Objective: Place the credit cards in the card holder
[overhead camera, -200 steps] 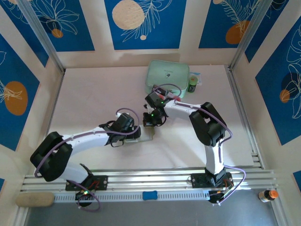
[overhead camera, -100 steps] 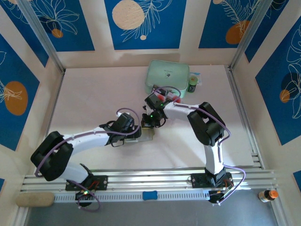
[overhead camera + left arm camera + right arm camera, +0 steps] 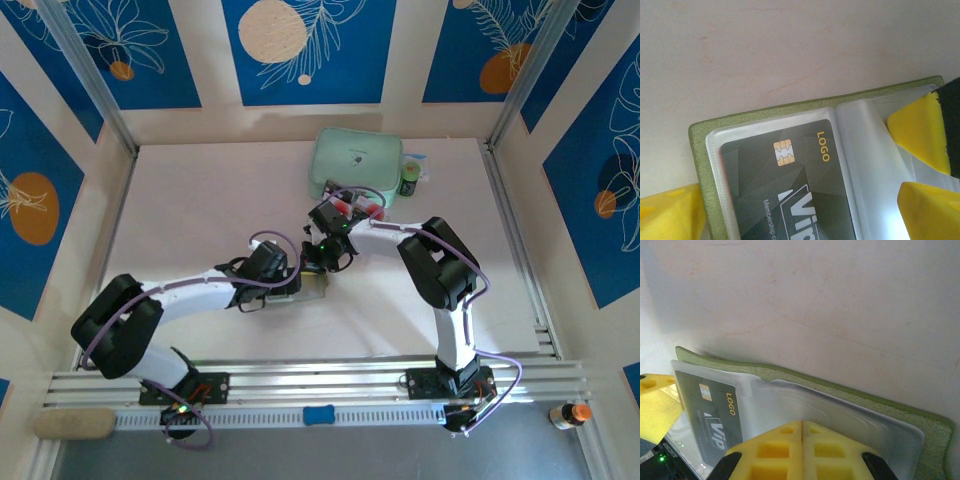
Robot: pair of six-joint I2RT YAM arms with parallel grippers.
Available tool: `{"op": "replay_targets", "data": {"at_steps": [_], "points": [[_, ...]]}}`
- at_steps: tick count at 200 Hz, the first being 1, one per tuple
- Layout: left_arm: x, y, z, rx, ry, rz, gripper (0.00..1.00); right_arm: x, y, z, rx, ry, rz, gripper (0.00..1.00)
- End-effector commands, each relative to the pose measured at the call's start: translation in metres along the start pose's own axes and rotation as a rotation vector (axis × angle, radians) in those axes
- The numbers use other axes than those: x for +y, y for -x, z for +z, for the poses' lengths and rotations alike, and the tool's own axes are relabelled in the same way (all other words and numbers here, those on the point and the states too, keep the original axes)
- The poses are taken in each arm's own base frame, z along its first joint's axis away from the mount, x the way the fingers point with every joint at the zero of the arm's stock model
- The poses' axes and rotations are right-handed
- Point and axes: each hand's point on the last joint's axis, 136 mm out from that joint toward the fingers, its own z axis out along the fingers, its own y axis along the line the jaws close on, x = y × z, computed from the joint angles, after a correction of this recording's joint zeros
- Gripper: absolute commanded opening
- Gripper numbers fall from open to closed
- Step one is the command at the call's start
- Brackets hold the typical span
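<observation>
The olive-green card holder (image 3: 805, 102) (image 3: 855, 395) (image 3: 313, 286) lies open on the table, its clear pockets facing up. A dark grey credit card (image 3: 790, 175) (image 3: 710, 415) with a gold chip and "LOGO" sits inside the left pocket. My left gripper (image 3: 800, 212) (image 3: 290, 287) is open, its yellow fingers (image 3: 670, 212) straddling that card's half of the holder. My right gripper (image 3: 802, 424) (image 3: 327, 256) is shut, with nothing between its fingertips, which rest on the empty clear pockets. Its yellow tip (image 3: 917, 132) shows at the right of the left wrist view.
A mint-green zip case (image 3: 358, 162) lies at the back, a small dark bottle (image 3: 409, 183) beside it. Something red and pale (image 3: 352, 206) peeks from behind the right wrist, too small to tell. Metal rails (image 3: 330, 380) run along the near edge.
The left arm has hardly moved over the holder. The right gripper has stayed shut and has hardly moved.
</observation>
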Motion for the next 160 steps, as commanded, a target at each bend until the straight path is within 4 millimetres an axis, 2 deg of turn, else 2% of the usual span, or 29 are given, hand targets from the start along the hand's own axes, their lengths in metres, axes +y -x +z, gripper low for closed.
{"op": "replay_targets", "data": {"at_steps": [1,56,74,90,116,160], "points": [[0.005,-0.01,0.005,0.015,0.01,0.03,0.94,-0.005,-0.015,0.004,0.049,-0.001,0.031,0.0],[0.011,-0.019,0.006,0.025,0.016,0.027,0.86,0.004,-0.004,-0.016,0.005,0.024,0.027,0.04],[0.011,-0.018,0.005,0.021,0.015,0.025,0.85,0.004,0.001,-0.026,-0.023,0.027,0.031,0.14],[0.012,-0.018,0.005,0.019,0.016,0.023,0.85,0.002,0.002,-0.03,-0.036,0.025,0.037,0.29],[0.012,-0.017,0.004,0.014,0.016,0.021,0.85,-0.004,0.001,-0.027,-0.034,0.02,0.055,0.42],[0.015,-0.018,0.002,0.009,0.02,0.019,0.86,-0.009,-0.002,-0.015,-0.015,0.038,0.084,0.43]]}}
